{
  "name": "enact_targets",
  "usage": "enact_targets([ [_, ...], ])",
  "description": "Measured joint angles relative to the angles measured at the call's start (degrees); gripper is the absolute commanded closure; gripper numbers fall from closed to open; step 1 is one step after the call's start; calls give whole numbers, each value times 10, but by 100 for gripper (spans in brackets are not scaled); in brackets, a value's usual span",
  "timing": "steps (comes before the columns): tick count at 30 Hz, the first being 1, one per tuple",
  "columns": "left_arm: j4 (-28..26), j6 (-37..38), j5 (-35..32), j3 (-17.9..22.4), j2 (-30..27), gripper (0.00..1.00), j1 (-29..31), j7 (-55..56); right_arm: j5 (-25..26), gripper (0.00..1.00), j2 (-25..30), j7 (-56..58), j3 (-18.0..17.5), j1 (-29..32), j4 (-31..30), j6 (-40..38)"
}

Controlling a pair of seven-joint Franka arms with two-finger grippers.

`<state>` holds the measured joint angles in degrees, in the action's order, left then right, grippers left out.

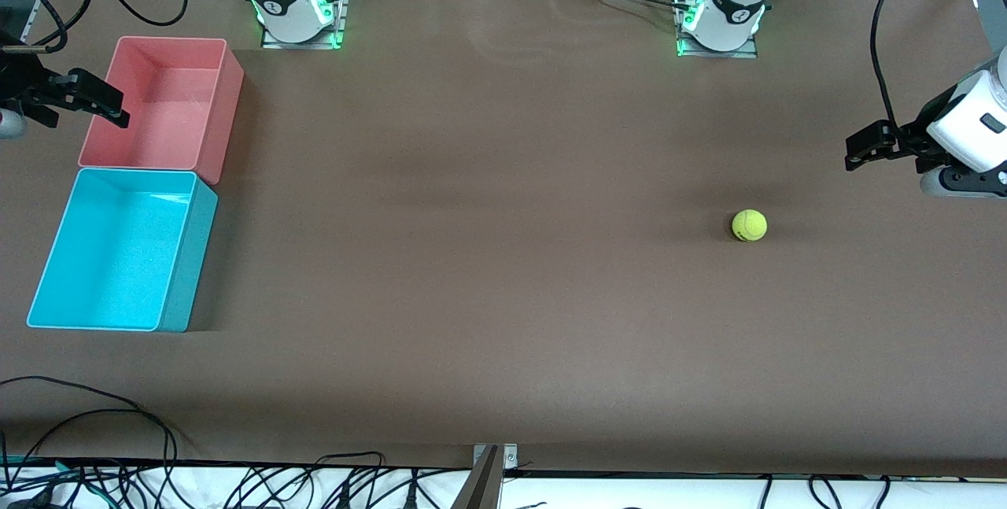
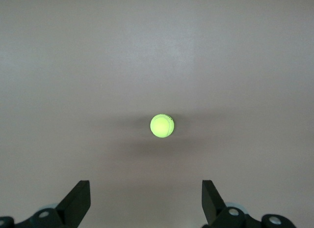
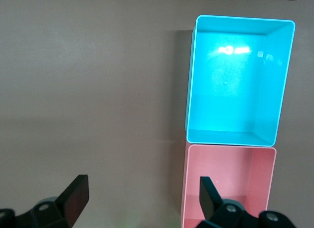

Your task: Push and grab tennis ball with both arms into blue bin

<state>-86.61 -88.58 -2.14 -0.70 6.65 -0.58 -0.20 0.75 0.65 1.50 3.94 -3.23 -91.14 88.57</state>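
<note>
Left gripper (image 2: pixel 145 201) spread wide, holding nothing, up over the table's left-arm end; tennis ball (image 1: pixel 749 226) on the table nearby, untouched; right gripper (image 3: pixel 142 198) likewise wide apart, empty, by the pink bin (image 1: pixel 130 153); blue bin (image 1: pixel 190 253) adjoining.

Bare table (image 1: pixel 488 257) surrounds the tennis ball (image 1: pixel 749 226).

Two white arms, glossy rounded shells, black bands at joints. Bases (image 1: pixel 297 1) (image 1: pixel 724 9) on metal plates, green glow at foot, small red button near each top. Black cables trailing from both. Left pincer (image 1: pixel 853 159): black, blocky, two flat tapered fingers (image 2: pixel 78 201), on white wrist housing with grey cylinder below. Right pincer (image 1: pixel 118 112): same black build, fingers (image 3: pixel 208 193) wedge-shaped. Silver screw heads on the finger mounts.
</note>
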Motion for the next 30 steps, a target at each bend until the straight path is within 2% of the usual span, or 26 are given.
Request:
enact_targets([
  [3,0,0,0,0,1,65,0,10,0,0,0,0,0,0,0,0],
  [6,0,0,0,0,3,96,0,21,0,0,0,0,0,0,0,0],
  [7,0,0,0,0,4,100,0,23,0,0,0,0,0,0,0,0],
  [21,-2,0,0,3,9,100,2,53,0,0,0,0,0,0,0,0],
  [24,-4,0,0,4,13,100,2,119,0,0,0,0,0,0,0,0],
  [30,-6,0,0,3,32,100,1,318,0,0,0,0,0,0,0,0],
])
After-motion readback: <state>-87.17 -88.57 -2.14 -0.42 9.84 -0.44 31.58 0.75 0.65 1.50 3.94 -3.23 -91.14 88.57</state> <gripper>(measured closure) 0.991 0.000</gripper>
